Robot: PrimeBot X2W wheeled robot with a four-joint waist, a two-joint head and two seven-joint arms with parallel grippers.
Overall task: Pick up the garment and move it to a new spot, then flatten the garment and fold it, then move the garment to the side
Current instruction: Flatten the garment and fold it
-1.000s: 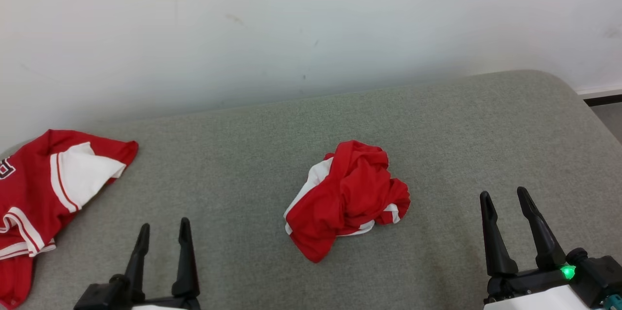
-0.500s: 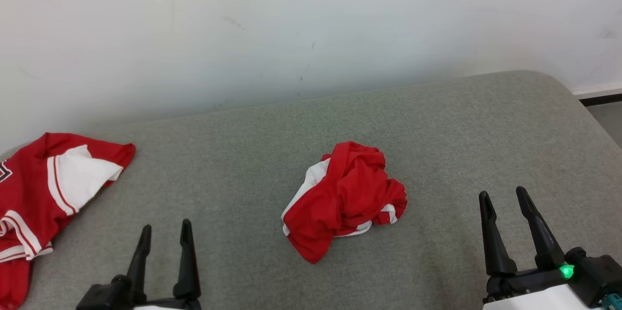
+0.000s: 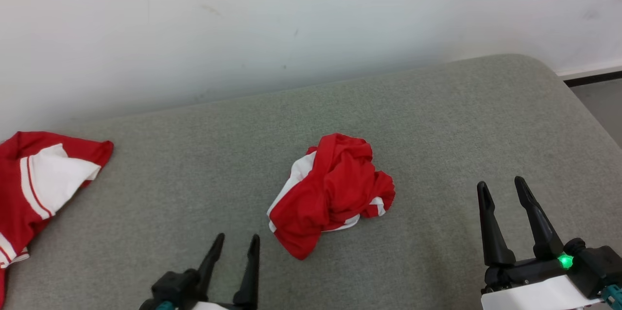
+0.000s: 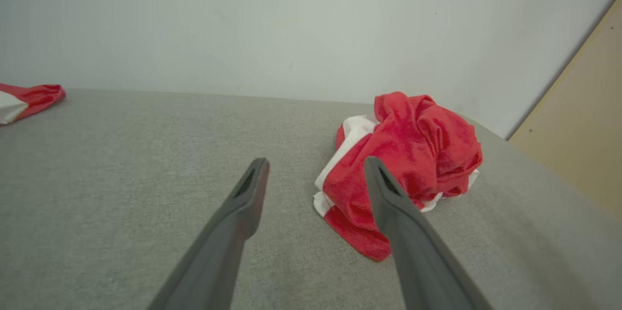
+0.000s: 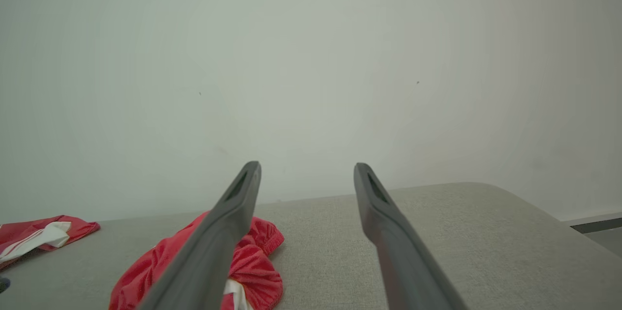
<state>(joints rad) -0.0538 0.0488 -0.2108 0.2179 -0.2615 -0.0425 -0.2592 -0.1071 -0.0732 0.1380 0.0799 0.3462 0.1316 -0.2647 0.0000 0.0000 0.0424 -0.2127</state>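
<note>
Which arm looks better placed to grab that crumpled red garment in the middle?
Probably the left. The left tool, open, sits close to the crumpled garment; the right tool, also open, stands farther off to the side.

Nothing legible anywhere: no letters, numbers or brand marks. The crumpled red-and-white garment (image 3: 330, 193) at mid-frame shows plain cloth; the red jersey (image 3: 53, 179) at the left edge carries white stripes, seemingly trim rather than lettering — hard to tell there.

Bare grey cushion (image 3: 437, 120) rings the crumpled garment (image 3: 330, 193); the wall (image 3: 291, 18) closes the far side.
</note>
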